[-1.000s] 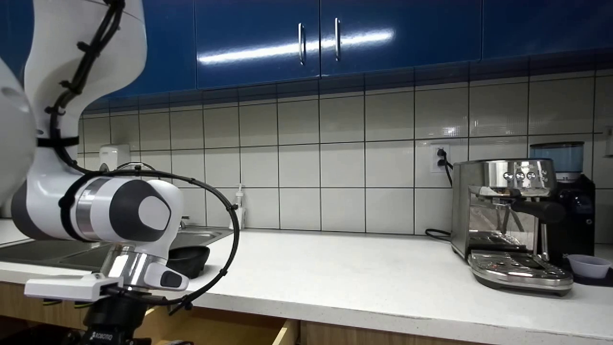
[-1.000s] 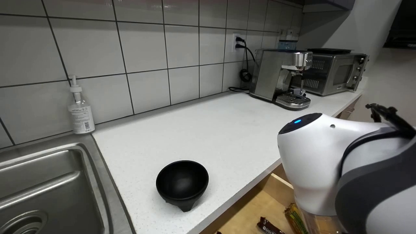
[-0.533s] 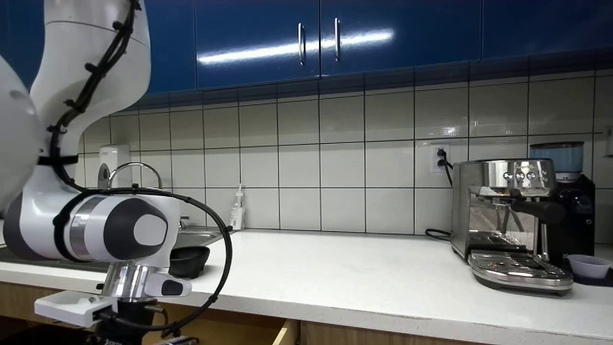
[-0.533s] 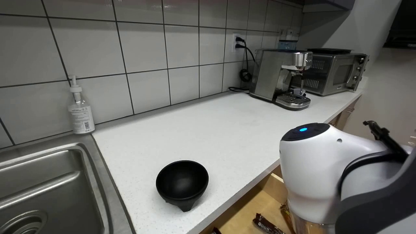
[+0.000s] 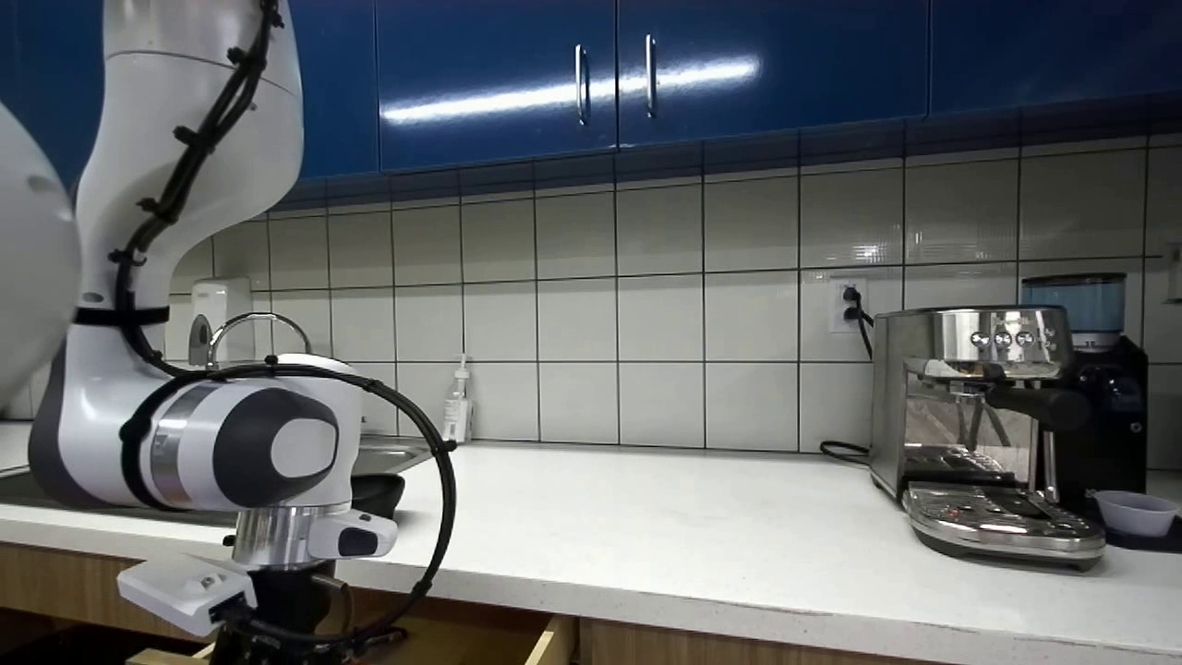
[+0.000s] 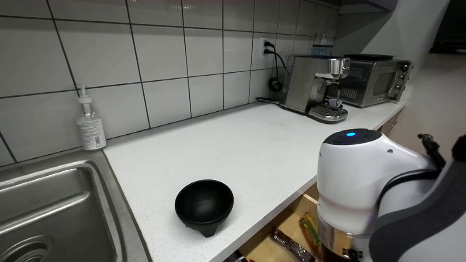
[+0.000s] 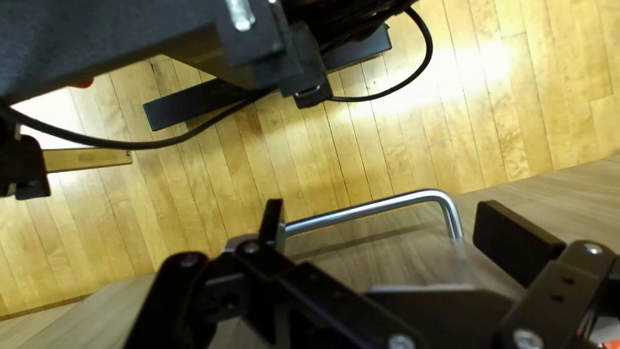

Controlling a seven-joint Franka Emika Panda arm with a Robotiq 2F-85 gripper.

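Drawer handle (image 7: 358,211), on the front of the drawer (image 6: 287,222), seen only in the wrist view. Close by that front, gripper (image 7: 387,232) spread wide, gripping nothing; contact with the handle unclear, so best moved slowly. Above the drawer's level, black bowl (image 6: 204,202), in both exterior views alone.

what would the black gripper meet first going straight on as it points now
Probably the silver metal bar handle on the brown wood-grain panel: in the wrist view it crosses the gap of the open gripper, though depth is unclear.
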